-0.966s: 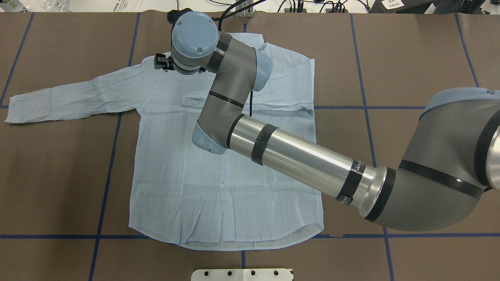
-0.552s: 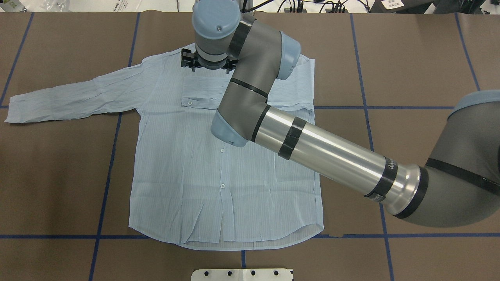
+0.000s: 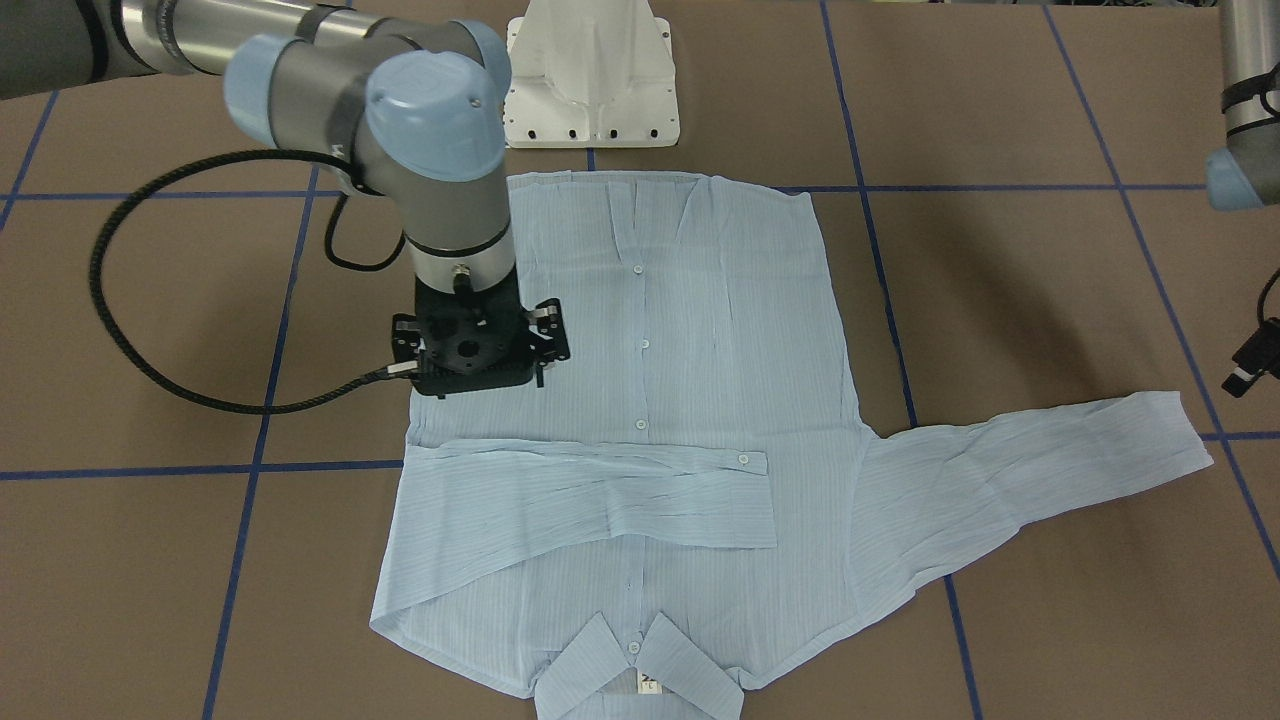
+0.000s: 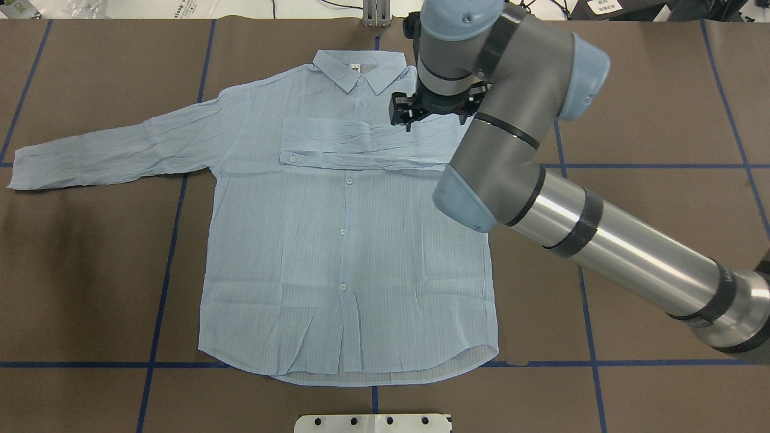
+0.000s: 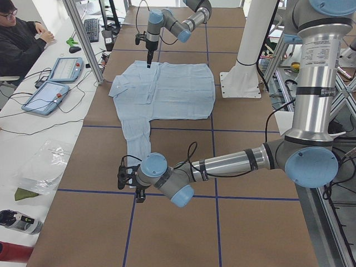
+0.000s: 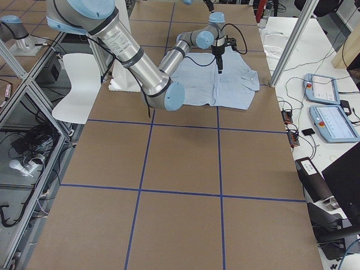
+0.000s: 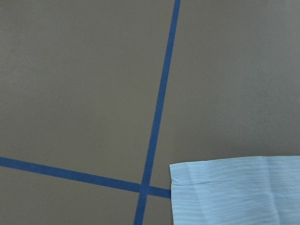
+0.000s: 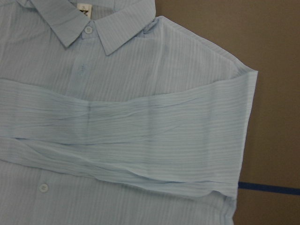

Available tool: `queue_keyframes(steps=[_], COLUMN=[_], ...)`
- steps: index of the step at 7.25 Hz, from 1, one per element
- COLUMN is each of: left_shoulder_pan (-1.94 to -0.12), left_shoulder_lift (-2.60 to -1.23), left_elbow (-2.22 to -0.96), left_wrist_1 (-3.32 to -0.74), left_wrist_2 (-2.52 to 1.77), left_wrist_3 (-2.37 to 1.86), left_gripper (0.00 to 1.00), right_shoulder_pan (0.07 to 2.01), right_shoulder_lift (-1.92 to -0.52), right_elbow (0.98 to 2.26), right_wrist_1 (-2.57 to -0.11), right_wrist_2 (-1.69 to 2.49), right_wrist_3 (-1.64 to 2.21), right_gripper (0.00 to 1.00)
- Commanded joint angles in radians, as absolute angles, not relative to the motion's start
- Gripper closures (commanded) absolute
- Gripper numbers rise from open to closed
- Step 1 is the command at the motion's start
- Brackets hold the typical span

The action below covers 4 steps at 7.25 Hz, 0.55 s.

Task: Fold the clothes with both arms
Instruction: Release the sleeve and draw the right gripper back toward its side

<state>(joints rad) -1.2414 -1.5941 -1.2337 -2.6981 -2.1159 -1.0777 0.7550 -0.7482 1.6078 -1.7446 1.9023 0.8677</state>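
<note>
The pale blue shirt lies flat and buttoned on the brown table, collar at the far side. One sleeve is folded across the chest; the other sleeve stretches out to the left. My right gripper points down over the shirt's right shoulder, its fingers open and empty. The right wrist view holds only shirt and taped table. My left gripper hovers low beside the outstretched sleeve's cuff; its jaws are unclear.
Blue tape lines grid the table. The white pedestal base stands at the robot's side of the shirt. A black cable loops from the right wrist. A seated person and tablets are on a side bench.
The right arm has swept rightward across the top of the shirt, from the left shoulder to the right shoulder, uncovering the collar. The shirt has not moved.
</note>
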Motion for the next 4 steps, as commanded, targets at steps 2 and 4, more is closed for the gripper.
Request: queue_keyframes(steps=[2, 4], left_shoulder_pan=[-1.115, -1.076], left_shoulder_lift=[-1.594, -1.595], left_elbow=[-1.213, -1.2], left_wrist_1=[-2.732, -2.731], left_wrist_2=[-1.933, -1.922], left_wrist_3=[-1.207, -1.206], left_gripper=[0.15, 0.24], right_shoulder_pan=[0.787, 0.787], right_shoulder_lift=[-0.818, -0.819], right_elbow=[1.686, 1.686], right_wrist_1=[-1.795, -1.79], right_wrist_2=[1.937, 1.939], right_wrist_3=[0.795, 0.796], right_gripper=[0.0, 0.0])
